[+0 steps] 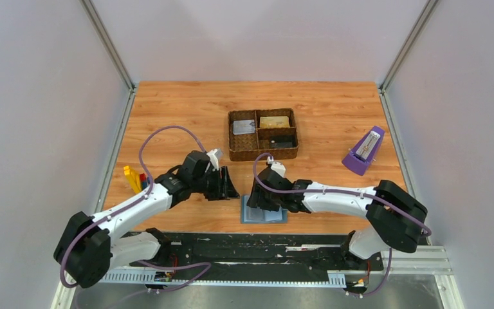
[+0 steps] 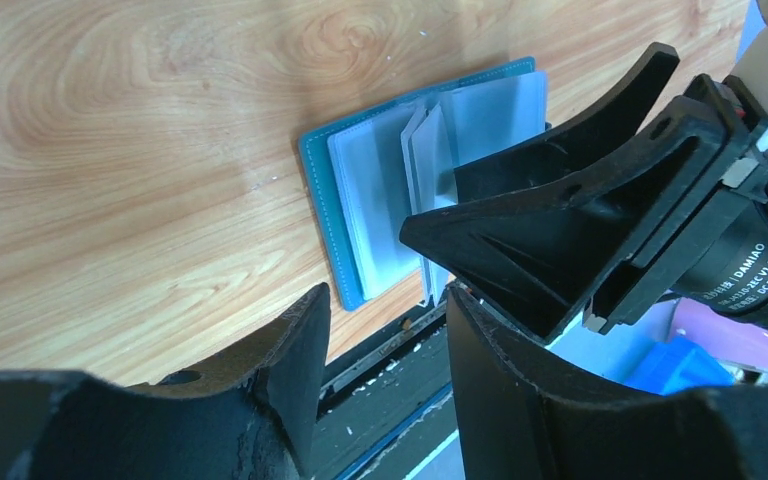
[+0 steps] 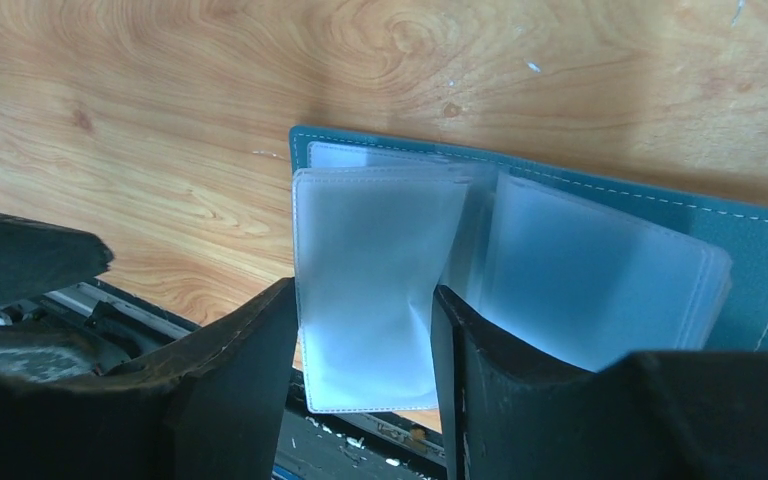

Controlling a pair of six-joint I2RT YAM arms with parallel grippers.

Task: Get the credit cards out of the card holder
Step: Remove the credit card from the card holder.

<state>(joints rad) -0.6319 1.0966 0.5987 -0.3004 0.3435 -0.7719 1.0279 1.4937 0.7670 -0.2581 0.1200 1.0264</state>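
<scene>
- Top view: card holder (image 1: 267,217) open flat on the wooden table (image 1: 167,109), at the near edge, just in front of the black rail between the two arm bases.
- Right gripper (image 1: 257,196) directly over the holder's left half, pointing down at it. Jaw gap not readable from this height.
- Left gripper (image 1: 226,183) just left of the holder, apart from it, over bare wood.
- Brown woven tray (image 1: 262,154) farther back, near table centre. Gold-yellow card (image 1: 274,121) flat in its far right compartment, grey card (image 1: 244,127) flat in its far left compartment. Dark item in the near right compartment, too small to name.
- Purple metronome (image 1: 364,151) well right of the tray. Yellow and red blocks (image 1: 134,179) at the left, beside the left arm.
- Left wrist view: left gripper (image 2: 385,350) with jaws partway apart, nothing between them, only wood and rail in the gap.
- Card holder (image 2: 360,210) beyond the fingers: teal cover down on the wood, clear sleeves fanned, a few standing up at the spine.
- Right gripper (image 2: 430,198) reaching in from the right, fingertips at the standing sleeves. Contact not resolvable.
- Right wrist view: right gripper (image 3: 360,330) with jaws partway apart, one frosted sleeve showing in the gap. Cannot tell whether either finger touches it.
- Card holder (image 3: 740,240) with stitched teal cover flat on the wood, a second stack of sleeves lying over its right half.
- Sleeves frosted throughout; contents not discernible.
</scene>
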